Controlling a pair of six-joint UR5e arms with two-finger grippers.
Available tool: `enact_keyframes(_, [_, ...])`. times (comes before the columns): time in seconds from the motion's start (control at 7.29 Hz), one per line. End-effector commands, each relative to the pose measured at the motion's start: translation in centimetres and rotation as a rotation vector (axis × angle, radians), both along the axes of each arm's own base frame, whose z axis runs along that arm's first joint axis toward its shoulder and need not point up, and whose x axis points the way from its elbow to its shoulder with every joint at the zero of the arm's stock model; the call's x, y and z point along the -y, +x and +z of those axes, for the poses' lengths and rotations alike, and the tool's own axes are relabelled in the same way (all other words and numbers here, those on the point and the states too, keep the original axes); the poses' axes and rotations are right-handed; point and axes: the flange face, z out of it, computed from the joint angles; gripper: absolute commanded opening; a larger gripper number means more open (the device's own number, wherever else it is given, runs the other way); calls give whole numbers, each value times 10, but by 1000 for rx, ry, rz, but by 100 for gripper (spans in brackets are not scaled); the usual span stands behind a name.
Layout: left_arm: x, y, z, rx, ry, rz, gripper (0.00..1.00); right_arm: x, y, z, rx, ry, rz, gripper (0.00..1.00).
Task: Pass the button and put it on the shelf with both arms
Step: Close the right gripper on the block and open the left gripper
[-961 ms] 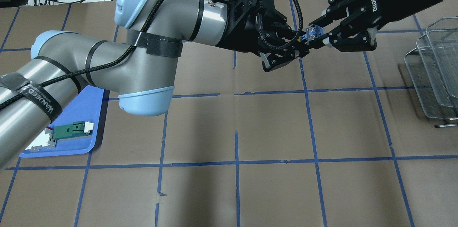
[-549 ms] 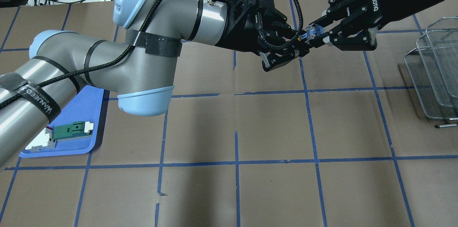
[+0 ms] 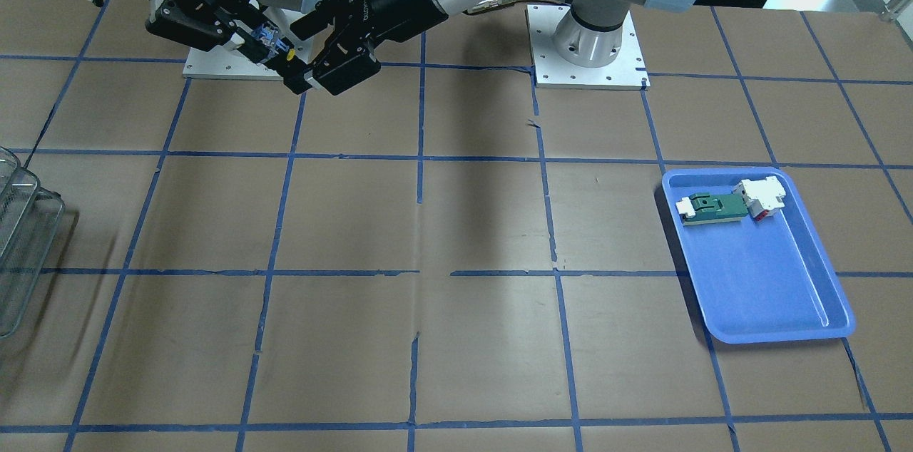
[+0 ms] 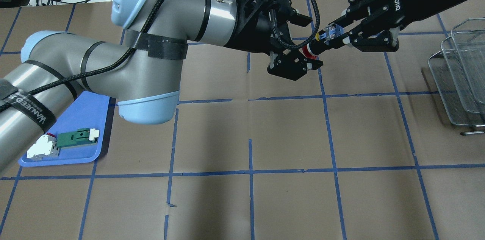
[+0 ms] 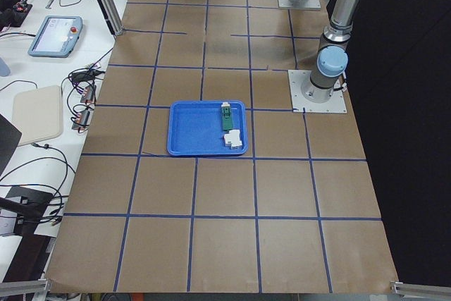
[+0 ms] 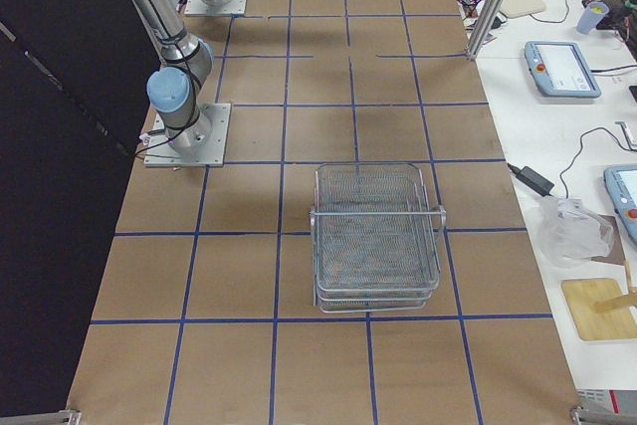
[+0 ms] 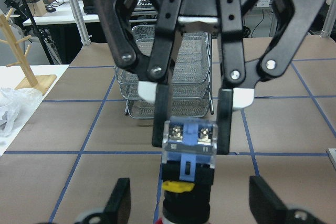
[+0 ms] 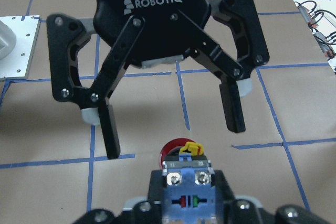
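The right black two-finger gripper (image 7: 192,121) is clamped on the small push-button switch with a red mushroom cap, black collar and clear bluish block body (image 7: 189,148). Its two fingers press the opposite sides of the clear block, leaving the collar, the yellow spot (image 7: 177,185) and the red cap (image 8: 176,148) projecting beyond the fingertips. The button is held in the air above the table with its cap end pointing at the left black two-finger gripper (image 8: 172,129). That gripper faces the right one with its jaws spread wide and the red cap between them. Its fingers (image 8: 231,106) stand on either side of the cap, and the right wrist view shows a clear gap on each side. In the overhead view both grippers meet over the far right-hand part of the brown paper-covered table with a blue tape grid (image 3: 456,224), the left arm reaching across from the view's left. The silver wire-mesh shelf with tiered basket levels (image 6: 376,236) stands on the table toward the robot's right end, well apart from the button. On the robot's left side lies a blue plastic tray (image 3: 777,281). A flat green piece with a white end (image 3: 713,207) and a white block with a red side (image 3: 762,195) rest together at one end of the tray, touching each other.
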Motion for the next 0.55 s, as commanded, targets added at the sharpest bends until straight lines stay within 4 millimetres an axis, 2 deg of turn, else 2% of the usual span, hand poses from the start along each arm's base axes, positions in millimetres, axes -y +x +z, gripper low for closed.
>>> enact_keyframes(0.0, [6, 19, -4, 138, 43, 114, 100, 13, -30, -14, -163, 1, -17, 0])
enact_keyframes(0.14, [11, 38, -1, 232, 95, 191, 100, 29, -62, -30, -258, 23, -56, 0])
enact_keyframes(0.27, [23, 71, -2, 344, 152, 291, 100, 51, -110, -49, -352, 25, -108, 0])
enact_keyframes(0.41, [30, 109, -4, 416, 252, 362, 100, 78, -168, -74, -424, -4, -161, 0])
